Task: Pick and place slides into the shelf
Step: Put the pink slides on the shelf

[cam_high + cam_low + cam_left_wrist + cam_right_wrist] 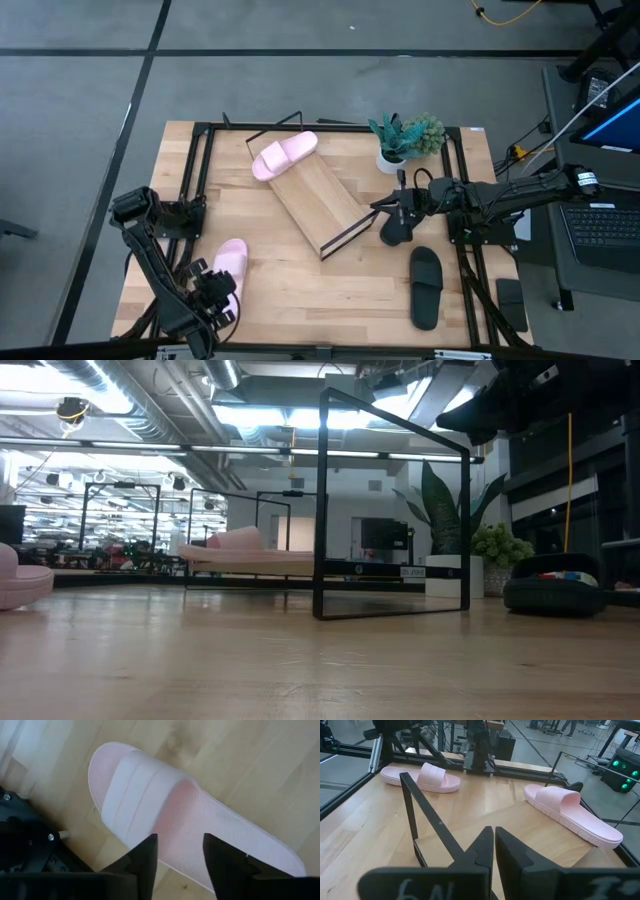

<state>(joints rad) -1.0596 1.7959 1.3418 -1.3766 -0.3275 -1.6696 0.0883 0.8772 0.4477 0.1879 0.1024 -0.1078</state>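
My left gripper (180,862) hangs over a pink slide (190,820) lying flat on the table (300,290) near its front left corner, fingers parted and holding nothing; my right gripper (493,845) sits by the lower end of the shelf (320,200), fingers pressed together, empty; a second pink slide (284,155) rests on the shelf's upper end; one black slide (426,287) lies on the table at the right; another black slide (392,228) lies just under my right gripper

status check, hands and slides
Left hand open over pink slide on table. Right hand shut beside shelf. One pink slide shelved. Nothing blocking.
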